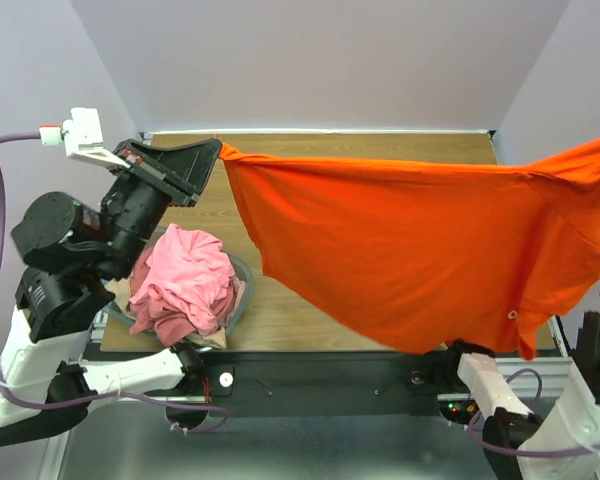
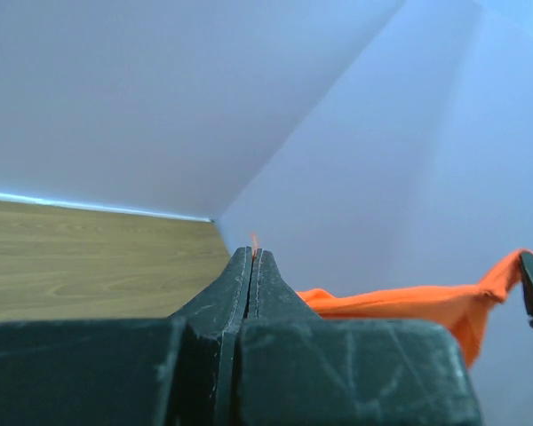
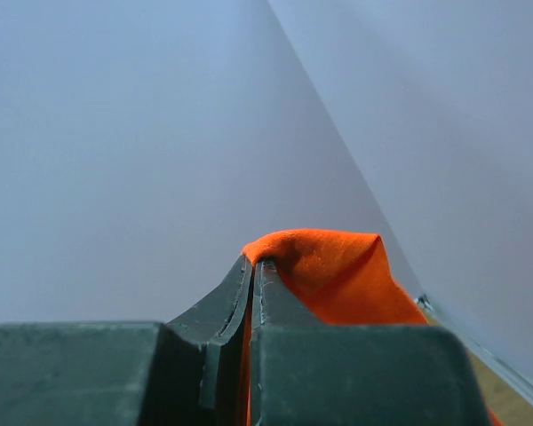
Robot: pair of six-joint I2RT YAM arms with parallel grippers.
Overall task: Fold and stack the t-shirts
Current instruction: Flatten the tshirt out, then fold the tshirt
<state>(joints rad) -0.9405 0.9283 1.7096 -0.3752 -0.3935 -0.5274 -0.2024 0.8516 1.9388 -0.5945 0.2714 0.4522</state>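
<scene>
Above the wooden surface (image 1: 230,230), holding the orange shirt (image 1: 410,250) stretched wide in the air, with one corner at far left and the other off toward the right edge. Clenched on the left corner with the left gripper (image 2: 250,256), jaws pressed flat together and only a sliver of orange poking out at the tips. Clenched likewise on the right end with the right gripper (image 3: 253,264), with a fold of orange bunched over and beside the closed tips.

Pulled taut along the top edge, so hanging like a sheet and sagging toward the near edge of the surface. Apparently clear of the wood at the left; hard to tell further right. Probably held this way to open the cloth out and square it before laying it flat for folding — a judgement, not a certainty.

At near left, a pink shirt (image 1: 185,280) crumpled in a heap in and over the clear basket (image 1: 242,290), with a bit of beige shirt (image 1: 118,292) peeking from beneath — seemingly waiting there, out of the way of the folding spot. No folding or stacking done yet, by the look of it.

Next, likely lowering both ends together, with tension kept even so as not to lose a corner.
</scene>
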